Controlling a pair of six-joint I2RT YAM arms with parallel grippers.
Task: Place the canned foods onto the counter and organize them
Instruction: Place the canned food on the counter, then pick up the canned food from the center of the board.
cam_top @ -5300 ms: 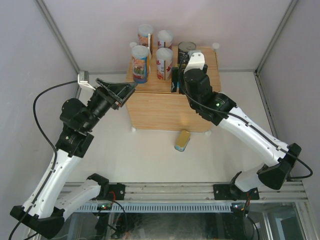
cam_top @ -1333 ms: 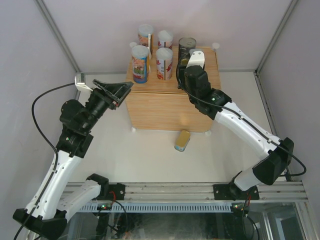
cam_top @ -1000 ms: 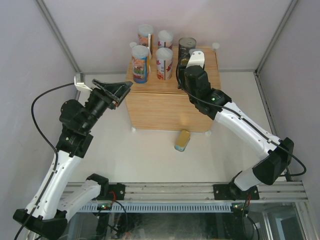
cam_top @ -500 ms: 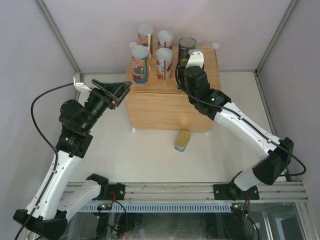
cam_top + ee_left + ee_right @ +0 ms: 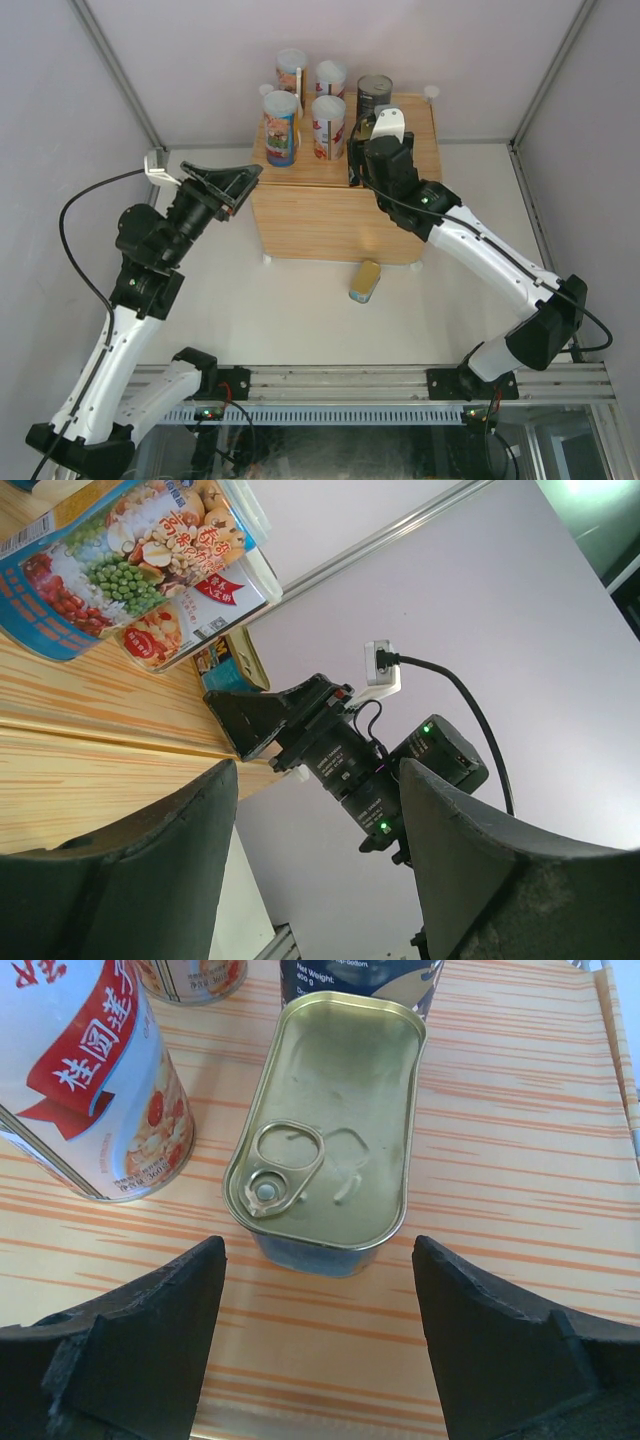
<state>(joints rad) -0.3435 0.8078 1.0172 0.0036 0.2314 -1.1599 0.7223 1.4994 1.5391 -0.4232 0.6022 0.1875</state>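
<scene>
A flat gold tin (image 5: 330, 1130) lies pull-tab up on the counter (image 5: 520, 1160), free of my right gripper (image 5: 318, 1250), whose jaws stand open just short of its near end. In the top view my right wrist hides that tin. A red-labelled can (image 5: 90, 1080) stands to its left and the dark can (image 5: 360, 975) behind it. Four tall white-lidded cans (image 5: 305, 100) and the dark can (image 5: 374, 95) stand at the back of the counter (image 5: 330, 215). Another gold tin (image 5: 365, 280) lies on the floor in front. My left gripper (image 5: 225, 180) hovers open and empty by the counter's left edge.
The left wrist view shows a blue-labelled can (image 5: 140, 575) on the wood top (image 5: 100, 710) and the right arm (image 5: 340, 760) beyond it. Grey walls close in the back and both sides. An aluminium rail (image 5: 380, 385) with the arm bases runs along the near edge.
My right gripper has moved lower and is open by the gold tin, which rests on the counter. The left arm has drifted slightly left.
</scene>
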